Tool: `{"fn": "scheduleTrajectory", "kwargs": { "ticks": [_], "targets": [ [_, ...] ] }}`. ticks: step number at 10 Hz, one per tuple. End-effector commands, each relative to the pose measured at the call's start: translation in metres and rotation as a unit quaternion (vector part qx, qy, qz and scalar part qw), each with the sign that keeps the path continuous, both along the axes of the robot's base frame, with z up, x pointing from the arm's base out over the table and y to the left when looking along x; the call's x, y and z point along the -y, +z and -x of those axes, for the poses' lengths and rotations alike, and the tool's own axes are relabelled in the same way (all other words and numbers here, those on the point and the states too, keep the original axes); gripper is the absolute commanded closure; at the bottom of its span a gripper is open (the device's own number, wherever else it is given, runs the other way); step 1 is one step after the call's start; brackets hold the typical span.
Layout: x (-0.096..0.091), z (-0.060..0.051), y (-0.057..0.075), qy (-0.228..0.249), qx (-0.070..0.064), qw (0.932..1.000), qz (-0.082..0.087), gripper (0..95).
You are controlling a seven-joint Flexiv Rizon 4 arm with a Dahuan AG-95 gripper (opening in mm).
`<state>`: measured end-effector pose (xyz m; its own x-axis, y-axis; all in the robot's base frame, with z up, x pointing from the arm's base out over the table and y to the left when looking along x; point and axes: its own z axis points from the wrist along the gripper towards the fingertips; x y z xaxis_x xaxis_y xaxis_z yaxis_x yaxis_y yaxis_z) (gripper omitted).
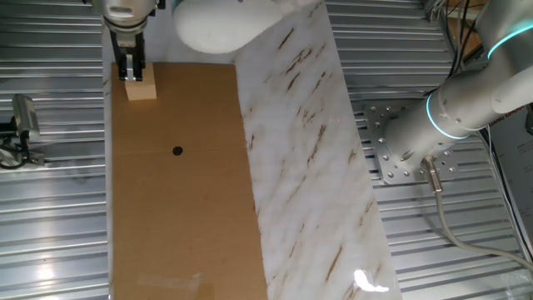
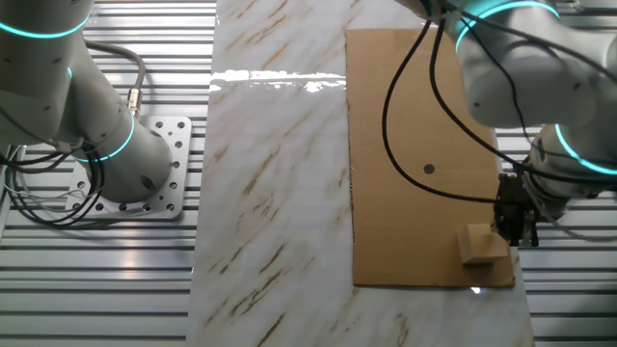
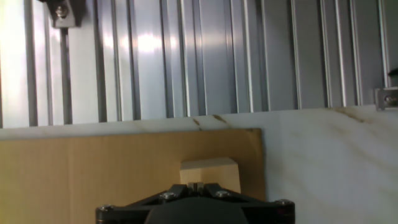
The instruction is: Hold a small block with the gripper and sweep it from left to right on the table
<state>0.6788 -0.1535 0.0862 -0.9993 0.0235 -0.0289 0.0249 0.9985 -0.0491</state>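
The small block (image 1: 141,88) is a pale tan wooden cube on the brown cardboard part of the table (image 1: 183,225), near its far left corner. My gripper (image 1: 132,73) is just above it with its jaws closed together; the tips are right against or very near the block, not around it. In the other fixed view the gripper (image 2: 514,231) is at the right side of the block (image 2: 481,246). In the hand view the closed silvery tips (image 3: 198,185) sit just in front of the block (image 3: 209,173), near the cardboard's corner.
A small black dot (image 1: 176,151) marks the cardboard. A white brown-veined marble strip (image 1: 308,150) lies along the cardboard's right side. Ribbed metal (image 1: 50,208) surrounds both. A second white arm (image 1: 450,108) stands on its base at the right.
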Motion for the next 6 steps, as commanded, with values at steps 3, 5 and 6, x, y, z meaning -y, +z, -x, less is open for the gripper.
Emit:
{"fn": "scheduleTrajectory", "kwargs": {
  "ticks": [3,5,6],
  "targets": [
    [0.0009,-0.0031,0.0007,0.002,-0.002,1.0000,-0.006,95.0],
    [0.0019,-0.0031,0.0011,0.006,-0.004,1.0000,-0.005,95.0],
    [0.0034,-0.0029,0.0010,0.010,-0.004,0.9999,-0.004,76.0]
  ]
}}
